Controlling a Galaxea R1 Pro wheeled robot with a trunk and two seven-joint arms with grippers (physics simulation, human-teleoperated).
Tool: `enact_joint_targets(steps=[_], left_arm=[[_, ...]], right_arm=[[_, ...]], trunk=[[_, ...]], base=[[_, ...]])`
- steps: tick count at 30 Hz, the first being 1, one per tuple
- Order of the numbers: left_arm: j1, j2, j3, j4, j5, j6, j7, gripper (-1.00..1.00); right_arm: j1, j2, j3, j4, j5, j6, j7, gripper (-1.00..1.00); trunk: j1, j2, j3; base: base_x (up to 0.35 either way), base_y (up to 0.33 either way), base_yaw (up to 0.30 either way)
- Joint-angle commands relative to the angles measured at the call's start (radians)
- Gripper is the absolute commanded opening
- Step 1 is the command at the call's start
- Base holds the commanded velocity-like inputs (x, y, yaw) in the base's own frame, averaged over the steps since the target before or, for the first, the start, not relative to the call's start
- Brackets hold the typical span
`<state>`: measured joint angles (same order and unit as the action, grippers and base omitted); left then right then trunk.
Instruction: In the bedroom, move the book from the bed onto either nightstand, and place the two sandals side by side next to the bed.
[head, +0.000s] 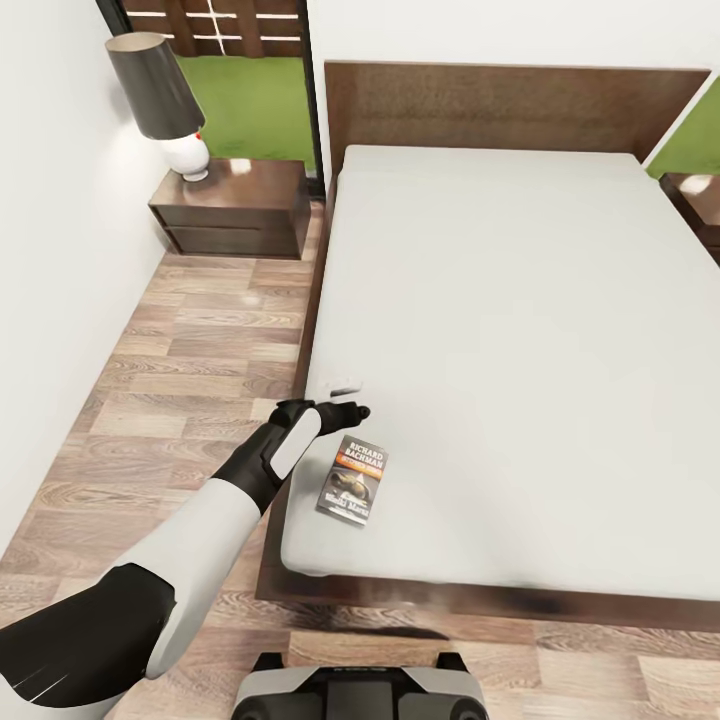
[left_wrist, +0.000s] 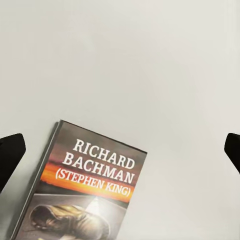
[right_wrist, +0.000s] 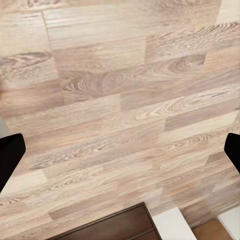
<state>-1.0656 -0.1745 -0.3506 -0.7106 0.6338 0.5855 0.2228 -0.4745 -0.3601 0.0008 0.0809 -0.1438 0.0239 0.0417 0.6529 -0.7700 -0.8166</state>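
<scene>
On the book (left_wrist: 87, 190) lying on the bed (head: 520, 330), I read "RICHARD BACHMAN" in white capitals across the dark upper cover, and below it "(STEPHEN KING)" in white on the orange band. From my head view the same author name shows at the top of the cover; the smaller lettering lower down is too blurred to read.

I count one dark-covered paperback book (head: 352, 481), one grey-mattressed wooden bed (head: 500, 330), two dark-brown wooden nightstands (head: 232, 208) (head: 697, 197), one black-shaded lamp (head: 166, 103).
</scene>
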Motion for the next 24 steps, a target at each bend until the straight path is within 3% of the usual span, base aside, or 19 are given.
enact_joint_targets(steps=[1, 5, 7, 11, 14, 20, 24], left_arm=[[0.000, 0.000, -0.002, 0.000, 0.010, 0.002, 0.011, 1.00], [0.000, 0.000, -0.002, -0.003, 0.009, 0.002, 0.072, 1.00], [0.000, 0.000, -0.002, -0.006, 0.012, 0.002, 0.138, 1.00], [0.000, 0.000, -0.003, -0.008, 0.015, 0.005, 0.159, 1.00], [0.000, 0.000, -0.004, -0.009, 0.016, 0.007, 0.112, 1.00], [0.000, 0.000, -0.004, -0.013, 0.015, 0.009, -0.104, 1.00], [0.000, 0.000, -0.004, -0.013, 0.015, 0.008, -0.137, 1.00]], right_arm=[[-0.001, 0.000, 0.001, 0.002, -0.010, 0.001, 0.004, 1.00], [-0.001, 0.000, 0.001, 0.002, -0.010, 0.001, 0.004, 1.00], [-0.001, 0.000, 0.001, 0.002, -0.010, 0.001, 0.004, 1.00], [-0.001, 0.000, 0.001, 0.002, -0.010, 0.001, 0.004, 1.00], [-0.001, 0.000, 0.001, 0.002, -0.010, 0.001, 0.004, 1.00], [-0.001, 0.000, 0.001, 0.002, -0.010, 0.001, 0.004, 1.00], [-0.001, 0.000, 0.001, 0.002, -0.010, 0.001, 0.004, 1.00]], trunk=[[0.004, -0.008, -0.004], [0.019, -0.036, -0.016], [0.027, -0.050, -0.023], [0.042, -0.078, -0.035], [0.054, -0.099, -0.045], [0.077, -0.141, -0.063], [0.092, -0.169, -0.076]], base=[[0.000, 0.000, 0.000], [0.000, 0.000, 0.000], [0.000, 0.000, 0.000], [0.000, 0.000, 0.000], [0.000, 0.000, 0.000], [0.000, 0.000, 0.000], [0.000, 0.000, 0.000]])
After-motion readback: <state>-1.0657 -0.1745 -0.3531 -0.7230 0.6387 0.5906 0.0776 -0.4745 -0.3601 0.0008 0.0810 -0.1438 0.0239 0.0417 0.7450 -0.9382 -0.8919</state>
